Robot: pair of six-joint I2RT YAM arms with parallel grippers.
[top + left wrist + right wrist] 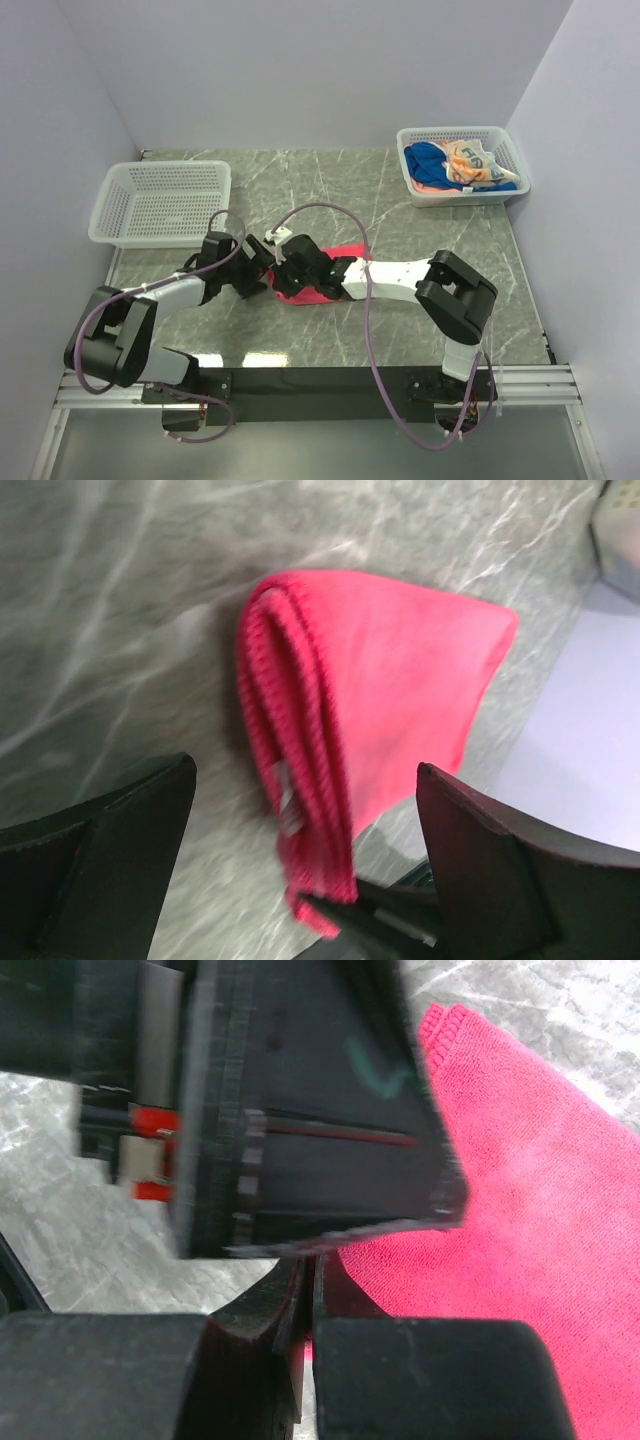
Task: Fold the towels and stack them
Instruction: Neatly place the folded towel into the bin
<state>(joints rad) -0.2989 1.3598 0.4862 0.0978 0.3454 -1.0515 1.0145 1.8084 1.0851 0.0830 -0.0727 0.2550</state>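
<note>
A pink-red towel [345, 251] lies folded on the marble table, partly under both grippers. The left wrist view shows its thick folded edge and flat top [400, 670]. My left gripper [307, 770] hovers over the towel's near end, open wide, with a finger on either side of the fold. My right gripper [310, 1265] is shut, with a sliver of the towel's [520, 1220] edge pinched between its fingers. In the top view the left gripper [262, 270] and the right gripper [288, 278] meet at the towel's left end. Blue [428, 160] and orange printed [470, 160] towels lie crumpled in the far right basket.
A white mesh basket [515, 180] at the back right holds the crumpled towels. Another white mesh basket [165, 205] stands at the back left with nothing in it. The left gripper's dark body [300, 1110] fills the top of the right wrist view. Walls enclose three sides.
</note>
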